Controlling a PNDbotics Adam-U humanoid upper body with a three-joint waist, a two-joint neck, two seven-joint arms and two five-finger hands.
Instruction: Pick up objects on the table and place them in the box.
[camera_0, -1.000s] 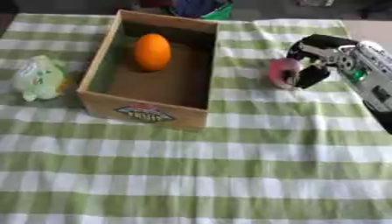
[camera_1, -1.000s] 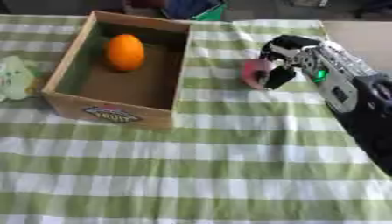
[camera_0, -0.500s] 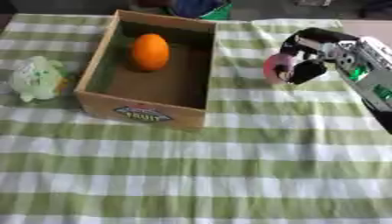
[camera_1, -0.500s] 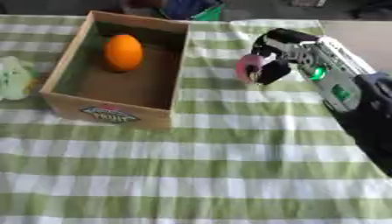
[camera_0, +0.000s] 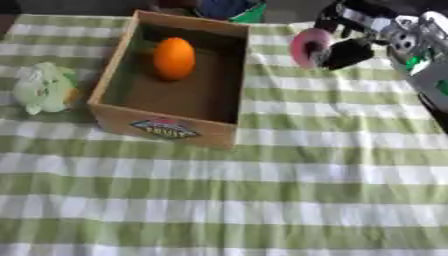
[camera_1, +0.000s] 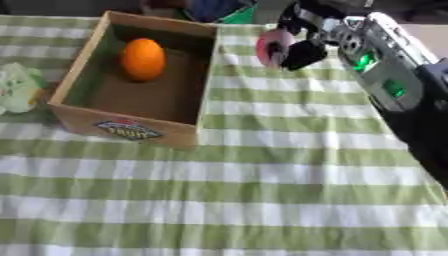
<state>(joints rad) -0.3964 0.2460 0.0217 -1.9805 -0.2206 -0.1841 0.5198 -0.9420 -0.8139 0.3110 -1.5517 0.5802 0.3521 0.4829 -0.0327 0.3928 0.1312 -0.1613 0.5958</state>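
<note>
While the pink disc (camera_0: 306, 47) was held in the curled fingers of the right robot hand (camera_0: 348, 49), raised off the worktop (camera_0: 262, 200) just right of the box (camera_0: 112, 112), the carry step was judged to be in hand. A move leftward over the box rim, then a release beside the orange (camera_0: 174, 58), was judged to be needed next. The green soft toy (camera_0: 42, 89) was seen whole in the left eye view, cropped in the right. No left robot hand was seen.
</note>
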